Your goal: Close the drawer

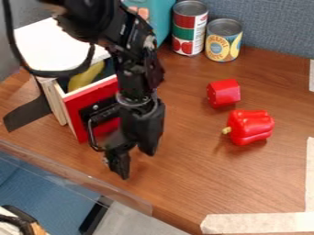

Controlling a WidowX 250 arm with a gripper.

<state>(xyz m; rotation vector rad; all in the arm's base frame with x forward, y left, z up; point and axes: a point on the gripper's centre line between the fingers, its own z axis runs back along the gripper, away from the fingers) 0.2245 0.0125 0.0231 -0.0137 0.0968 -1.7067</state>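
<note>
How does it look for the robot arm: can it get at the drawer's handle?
Probably yes: the arm has its open jaws hanging close by the handle, with nothing visible blocking them, though contact is unclear.

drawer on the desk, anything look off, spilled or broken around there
Only the red-fronted drawer looks off: it stands partly open, exposing a yellow item inside, with the gripper near its black handle. I see no spill or damage.
</note>
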